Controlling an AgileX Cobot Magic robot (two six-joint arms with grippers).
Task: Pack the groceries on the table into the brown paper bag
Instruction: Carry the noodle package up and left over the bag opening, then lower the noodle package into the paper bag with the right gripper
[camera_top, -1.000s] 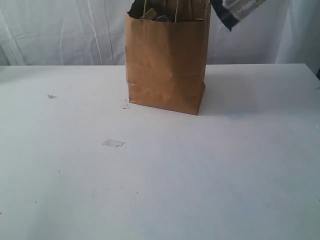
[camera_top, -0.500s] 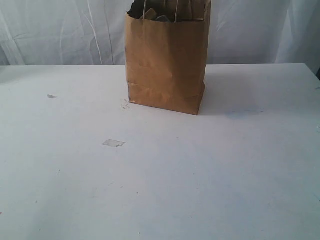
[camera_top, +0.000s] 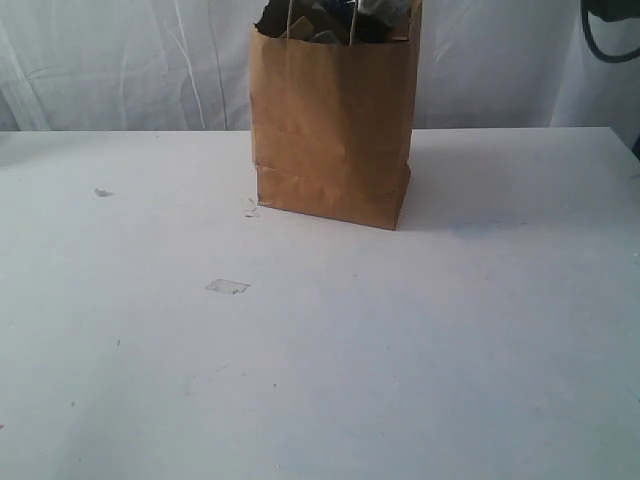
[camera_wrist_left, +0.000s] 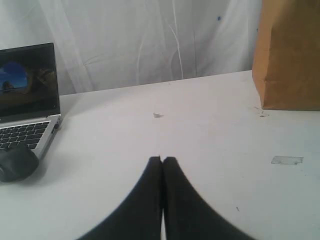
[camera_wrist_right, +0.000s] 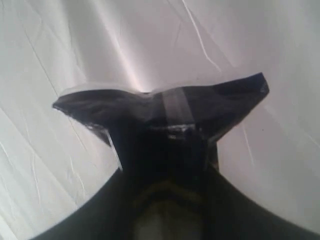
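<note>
The right gripper (camera_wrist_right: 165, 160) pinches one end of a dark packet (camera_wrist_right: 150, 107), its fingers pressed tight on the wrapper, whose sealed edge flares out wide beyond the grip. The packet is held in the air against a creased white curtain (camera_wrist_right: 75, 50); how it lies relative to the bag cannot be told.

The left gripper (camera_wrist_left: 162, 162) is pressed together with nothing between its fingers, poised well above the white table (camera_wrist_left: 210, 130). The brown paper bag (camera_top: 335, 130) stands upright toward the far side of the table, to the right of that gripper and well apart from it. Dark items, too shadowed to name, crowd the bag's open mouth between its thin handles (camera_top: 352, 20). A laptop (camera_wrist_left: 27, 100) and a mouse (camera_wrist_left: 15, 162) sit at the table's far left, and a scrap of clear tape (camera_top: 227, 287) lies on the surface nearer than the bag.
</note>
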